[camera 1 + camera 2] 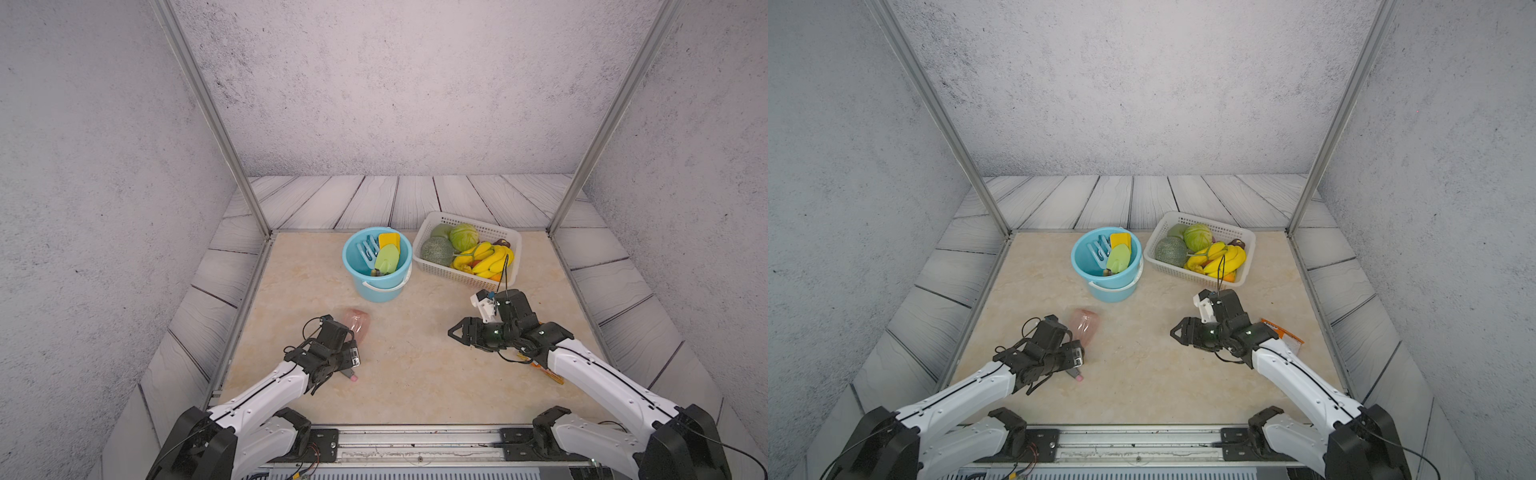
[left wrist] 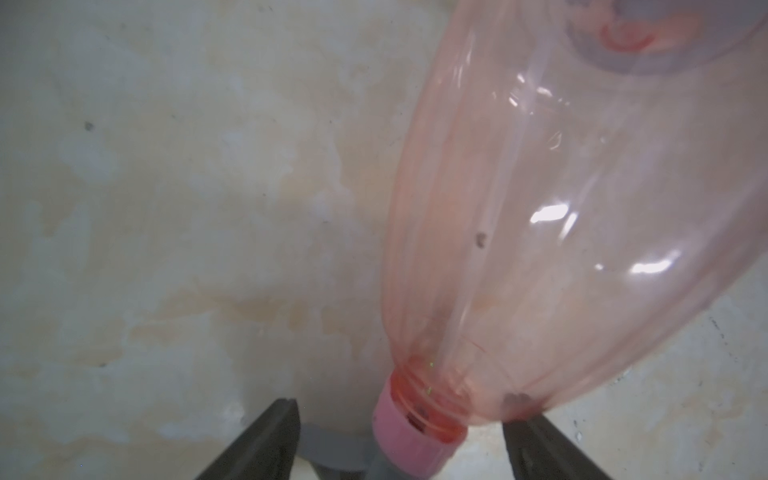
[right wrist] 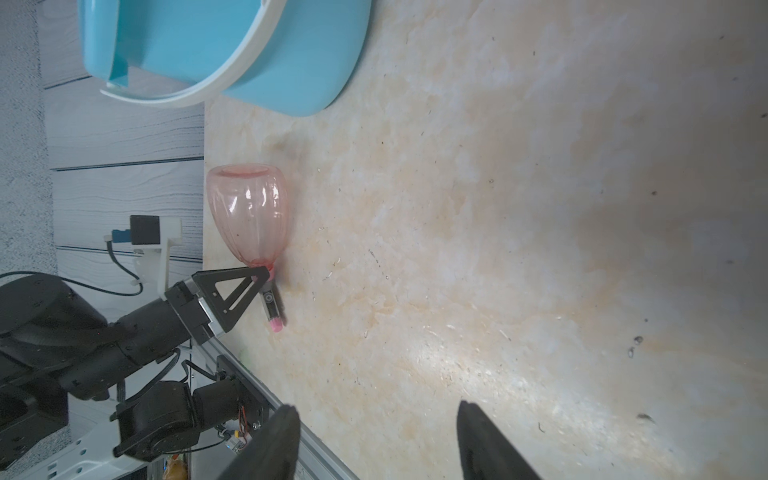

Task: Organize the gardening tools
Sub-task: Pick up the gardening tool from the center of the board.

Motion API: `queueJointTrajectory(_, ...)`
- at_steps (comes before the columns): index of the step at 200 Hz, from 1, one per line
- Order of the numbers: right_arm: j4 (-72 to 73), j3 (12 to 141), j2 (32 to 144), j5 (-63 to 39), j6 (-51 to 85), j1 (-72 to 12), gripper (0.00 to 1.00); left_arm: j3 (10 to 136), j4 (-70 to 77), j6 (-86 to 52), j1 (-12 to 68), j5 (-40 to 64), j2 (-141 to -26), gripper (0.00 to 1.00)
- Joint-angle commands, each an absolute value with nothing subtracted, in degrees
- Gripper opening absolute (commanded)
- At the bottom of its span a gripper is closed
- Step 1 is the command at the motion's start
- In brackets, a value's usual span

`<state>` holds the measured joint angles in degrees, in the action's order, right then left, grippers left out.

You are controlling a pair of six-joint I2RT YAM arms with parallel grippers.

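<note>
Lying spray bottle (image 1: 358, 323), base toward bucket (image 1: 376, 286)

Blue bucket (image 1: 376, 291) stands beside white basket (image 1: 446, 272) of produce (image 1: 464, 237).

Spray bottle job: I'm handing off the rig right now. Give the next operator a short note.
Left hand: open, straddling the neck of the spray bottle, which lies on its side on the table; not gripped yet.
Right hand: open and empty above the table.
Done: blue rake, yellow tool and green trowel are in the bucket.
Left: probably close on the bottle and carry it to the bucket.
</note>
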<state>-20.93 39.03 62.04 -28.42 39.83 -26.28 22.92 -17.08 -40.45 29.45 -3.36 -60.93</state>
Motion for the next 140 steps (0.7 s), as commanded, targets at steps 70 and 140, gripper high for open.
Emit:
queueJointTrajectory(70,-19.51,37.75,62.62,-29.18,39.51,-26.19,0.64,26.89,-16.95,-40.08,34.5,-9.27,-68.16,0.67)
queueJointTrajectory(140,-19.69,37.68,62.27,-28.83,39.73,-26.19,0.64,27.95,-15.58,-40.82,37.61,-9.71,-73.12,0.48)
